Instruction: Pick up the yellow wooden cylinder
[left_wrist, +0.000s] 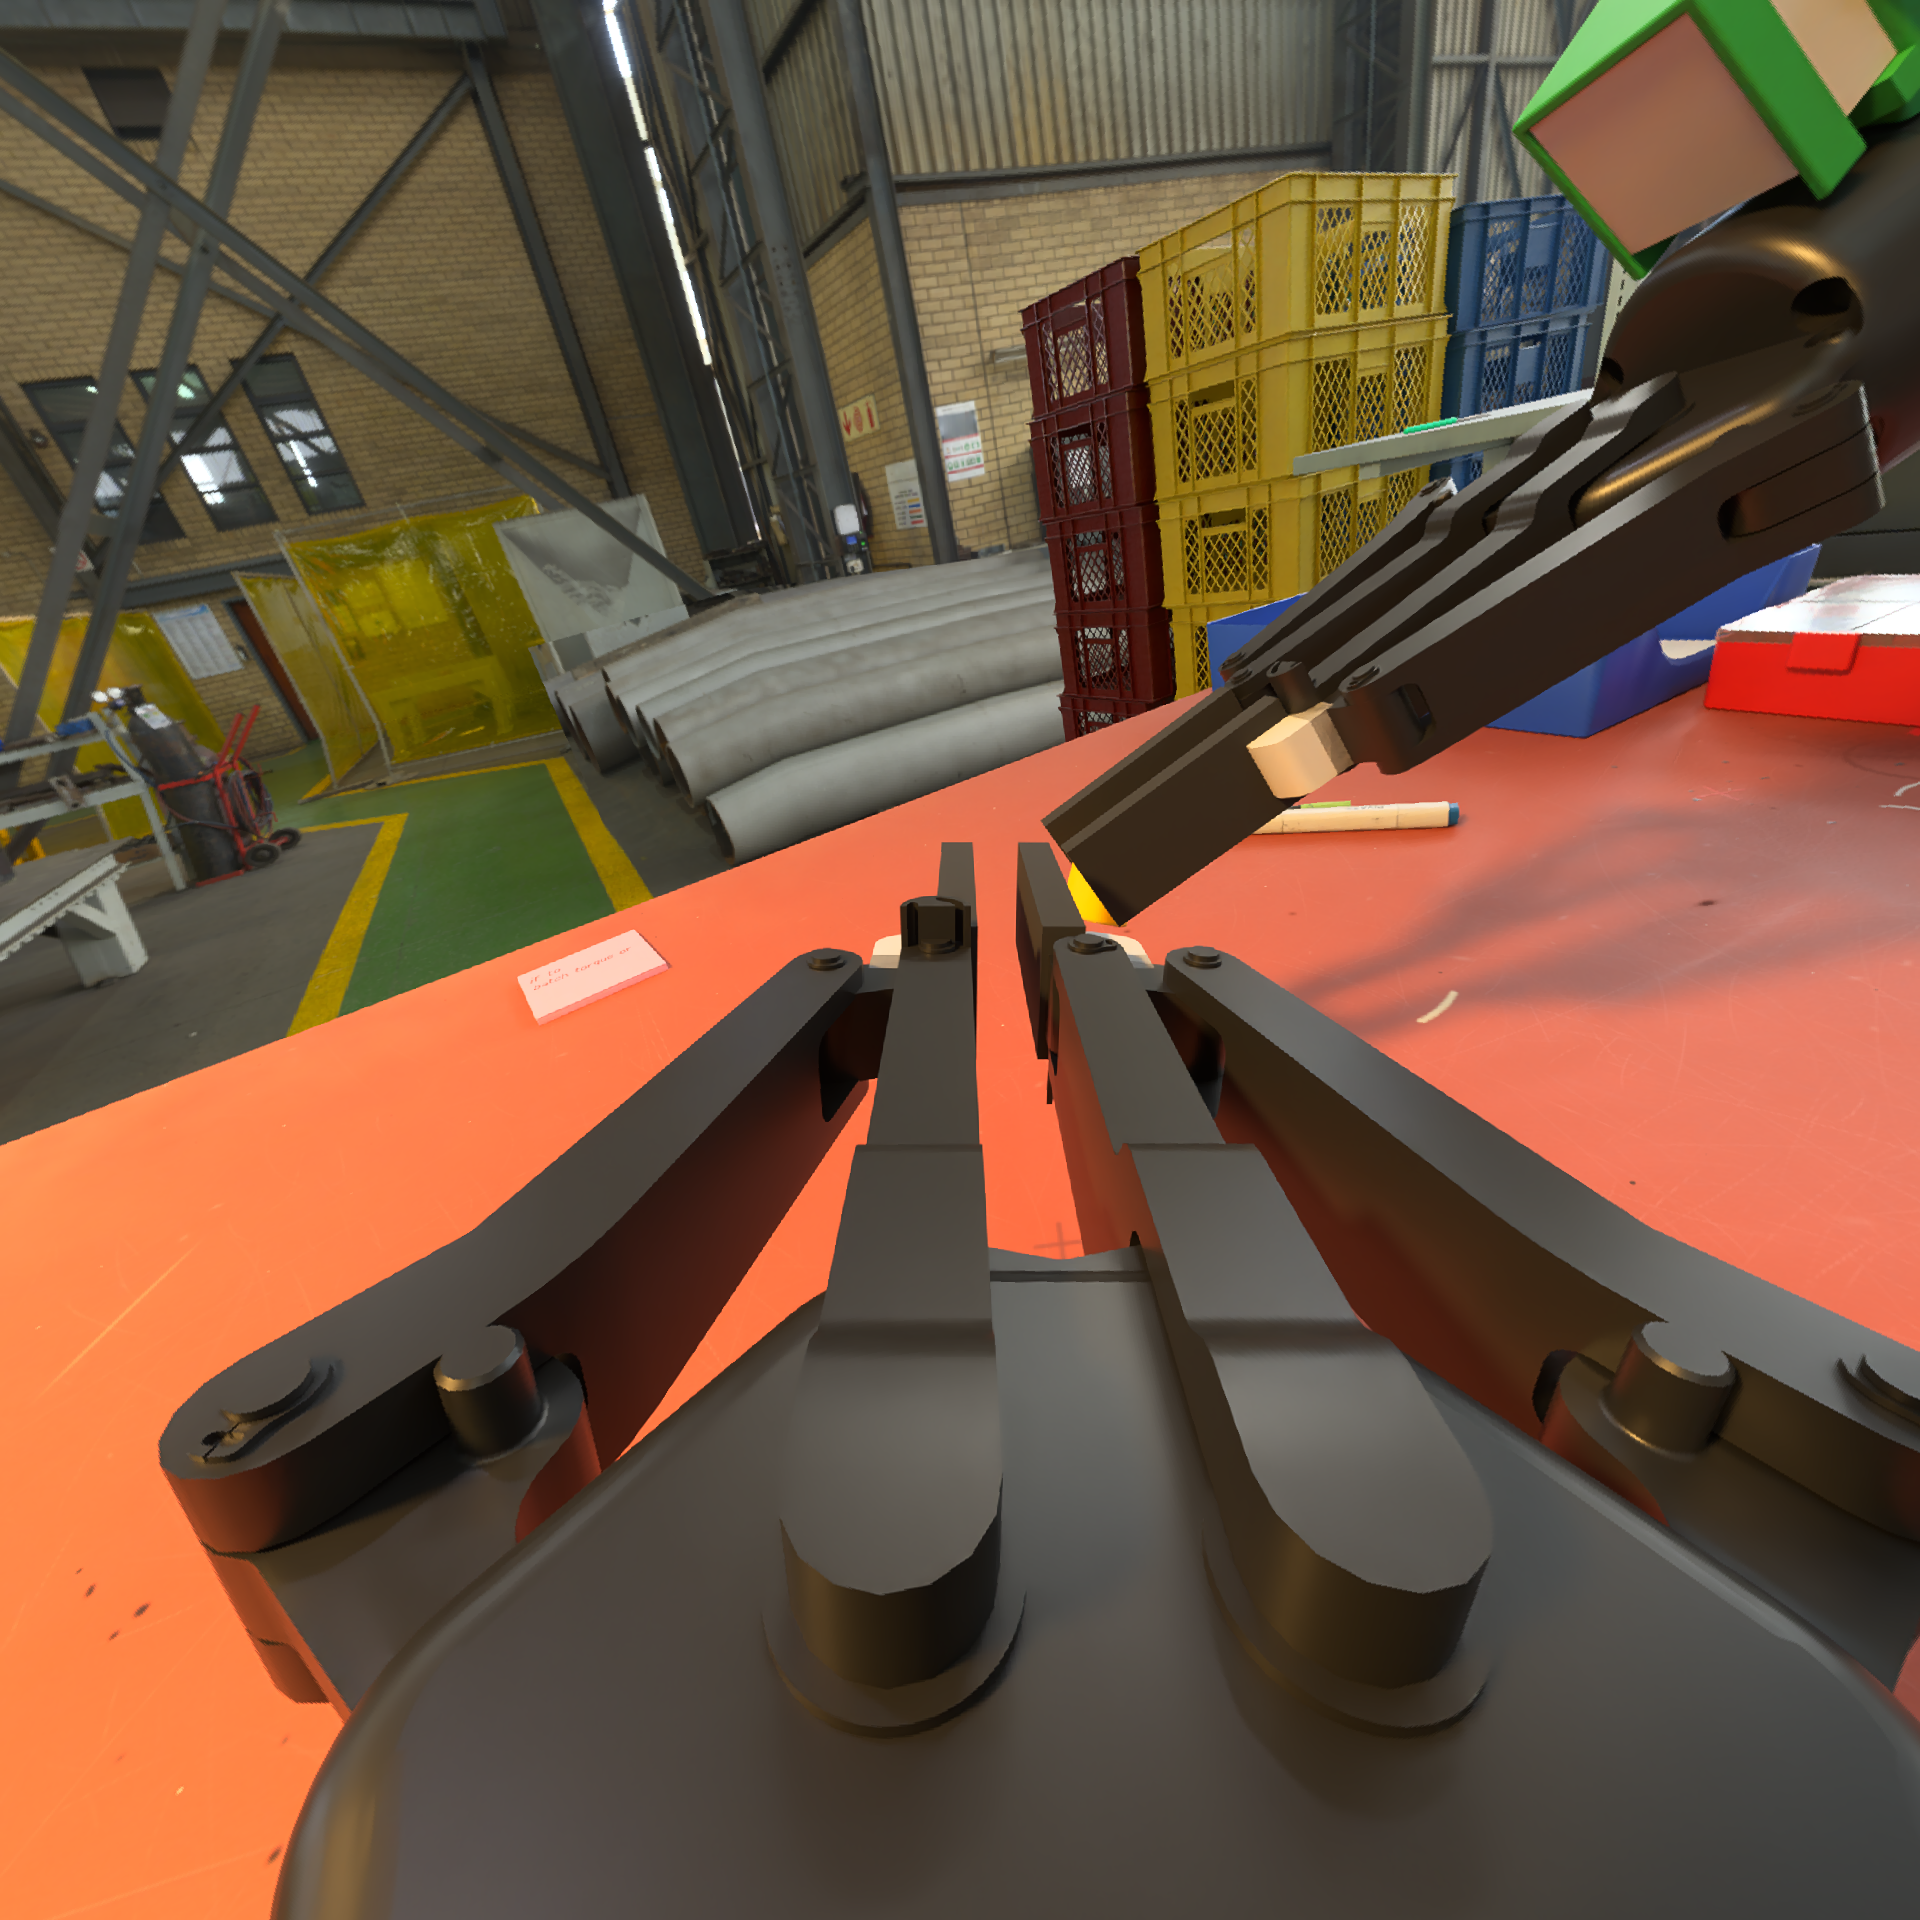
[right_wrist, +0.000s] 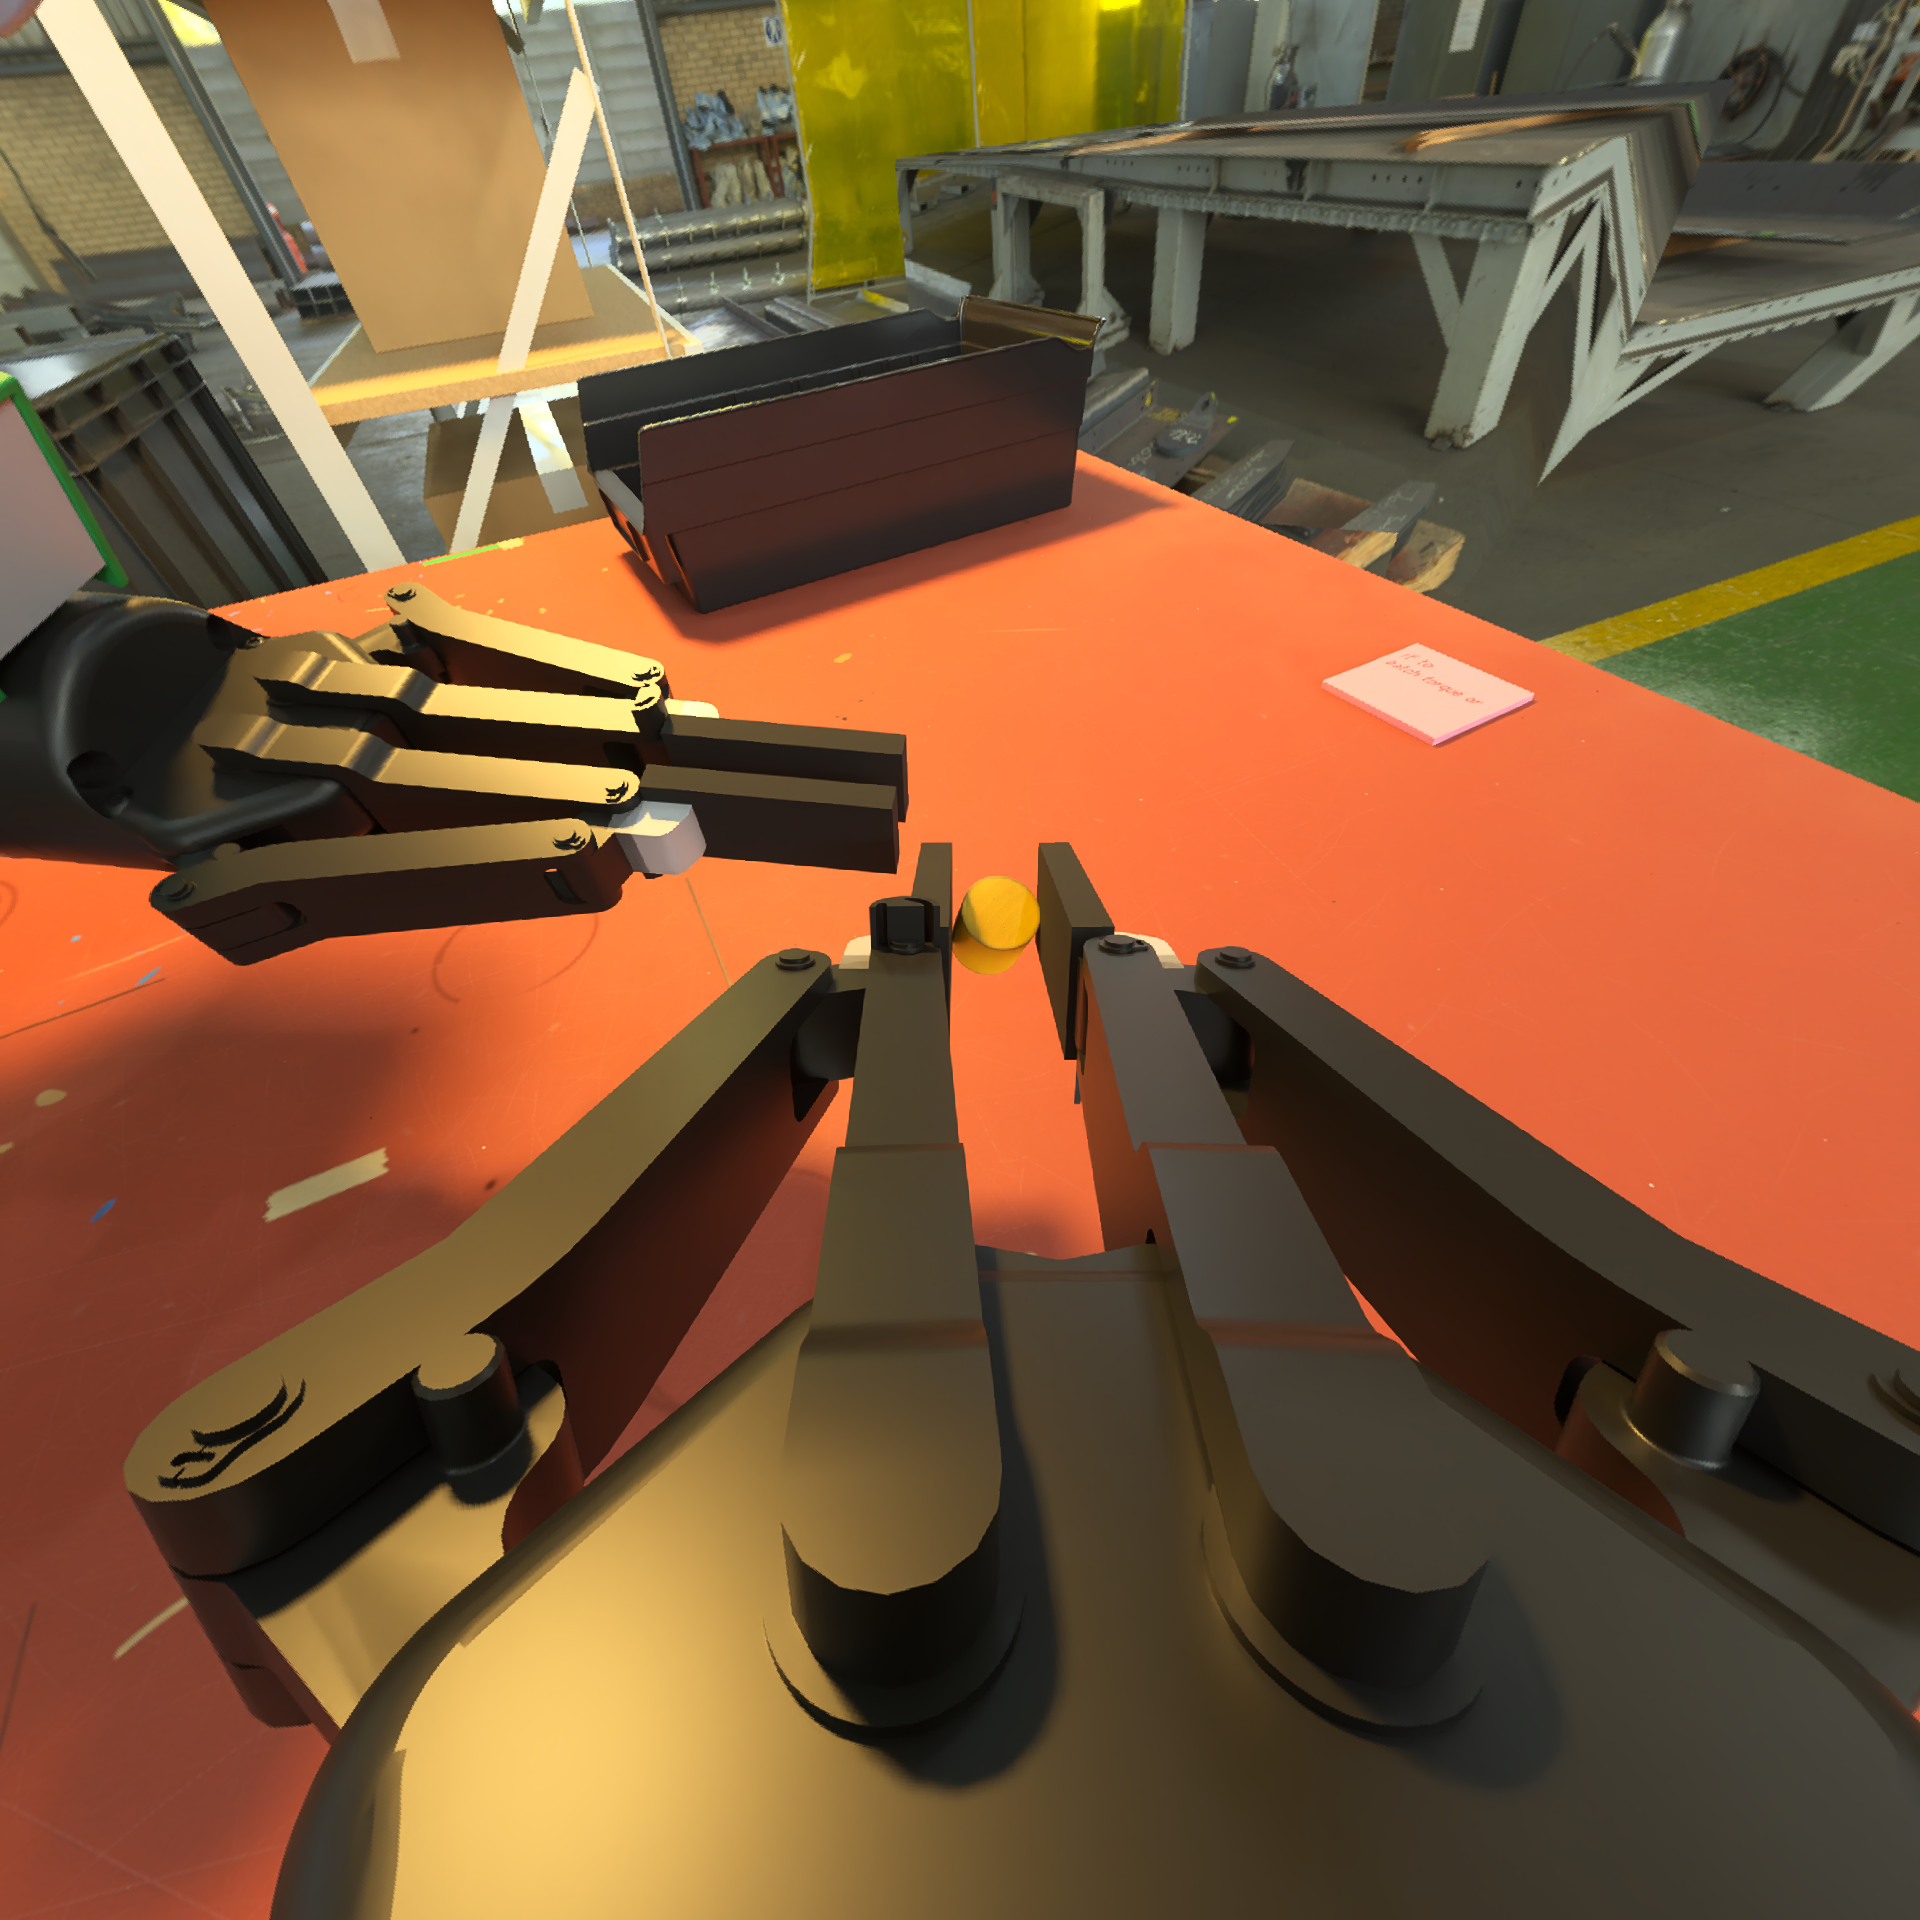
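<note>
Yellow wooden cylinder (right_wrist: 995, 923) lies on orange table (right_wrist: 1247, 883), between right gripper (right_wrist: 994, 883) fingers, no firm contact visible, jaws partly open. Left gripper (right_wrist: 902, 800) at 9 o'clock of it, jaws nearly closed, empty. Pink note (right_wrist: 1428, 692) at 2 o'clock. Likely light, stiff, smooth, may roll; pinch the curved sides mid-length.

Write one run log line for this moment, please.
right pincer: around yellow cylinder, not closed | left pincer: shut, empty, beside | orange table
</note>
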